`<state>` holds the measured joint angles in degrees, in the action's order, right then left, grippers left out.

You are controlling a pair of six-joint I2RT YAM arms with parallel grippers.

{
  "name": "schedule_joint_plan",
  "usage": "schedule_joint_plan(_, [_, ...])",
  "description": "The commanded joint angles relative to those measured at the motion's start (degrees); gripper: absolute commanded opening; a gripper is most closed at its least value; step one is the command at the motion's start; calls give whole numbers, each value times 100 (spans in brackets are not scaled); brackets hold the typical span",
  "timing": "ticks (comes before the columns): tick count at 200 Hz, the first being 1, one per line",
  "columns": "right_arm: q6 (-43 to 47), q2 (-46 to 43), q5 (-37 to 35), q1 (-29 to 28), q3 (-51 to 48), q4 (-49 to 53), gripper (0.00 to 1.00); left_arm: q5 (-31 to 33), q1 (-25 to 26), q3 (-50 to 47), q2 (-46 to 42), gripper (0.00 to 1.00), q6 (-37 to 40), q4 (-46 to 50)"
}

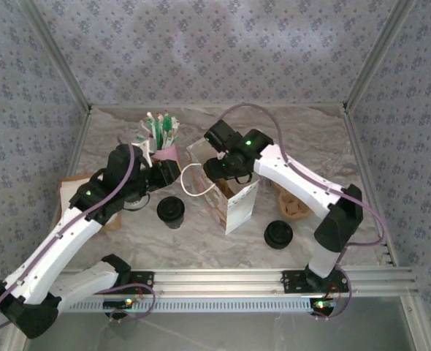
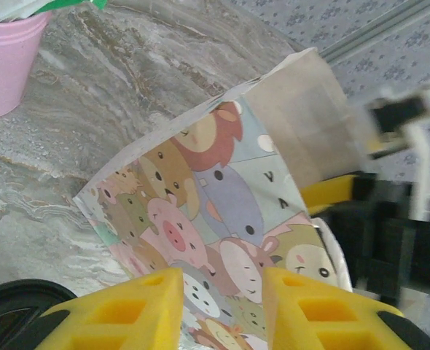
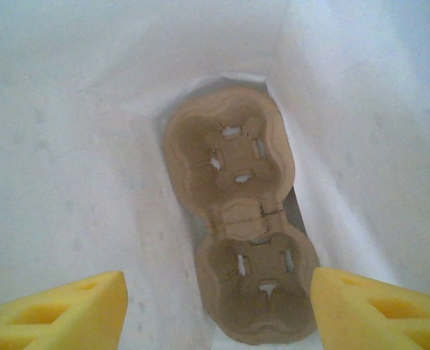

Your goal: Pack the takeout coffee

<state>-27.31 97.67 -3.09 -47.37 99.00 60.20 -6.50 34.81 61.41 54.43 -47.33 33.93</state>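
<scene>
A marbled grey table (image 1: 201, 245) sits inside walls (image 1: 201, 51) papered in a small blue-grey pattern, with a metal rail along the bottom of the overhead view.

The takeout coffee (image 1: 170, 210) stands on the table left of centre, just left of the white paper bag (image 1: 241, 205) and apart from it. From above, its round black lid covers what seems to be the cup beneath. In the left wrist view only an arc of that lid (image 2: 14, 310) shows, cut off at the lower left corner.

The left gripper (image 2: 222, 281) has a narrow gap and hangs in the air short of the bag's cartoon-printed side (image 2: 200, 197). The right gripper (image 3: 216, 292) hangs in the bag's mouth, spread wide and empty, above a brown two-well carrier (image 3: 237, 219) lying on the bag's floor.
</scene>
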Motion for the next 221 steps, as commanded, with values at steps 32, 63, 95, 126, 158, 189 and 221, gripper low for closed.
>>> schedule_joint_plan(32, [224,-986,383,96,161,-139,72,320,-35,701,-32,39,452,153])
schedule_joint_plan(63, [280,-1599,589,191,-14,-374,76,603,-35,980,-215,46,617,318])
schedule_joint_plan(95, [278,-2357,635,364,-551,-493,78,730,-32,1093,-355,52,655,448])
schedule_joint_plan(126, [147,-3227,862,618,-1419,-627,76,678,-35,938,-528,52,647,536])
schedule_joint_plan(158, [26,-4044,1131,772,-2419,-708,72,693,-31,838,-630,44,702,1056])
schedule_joint_plan(189, [-146,-4696,1310,817,-3360,-829,66,703,-35,351,-816,39,534,1126])
schedule_joint_plan(221, [-345,-5101,1314,826,-4369,-1474,57,25,-34,16,-323,37,253,628])
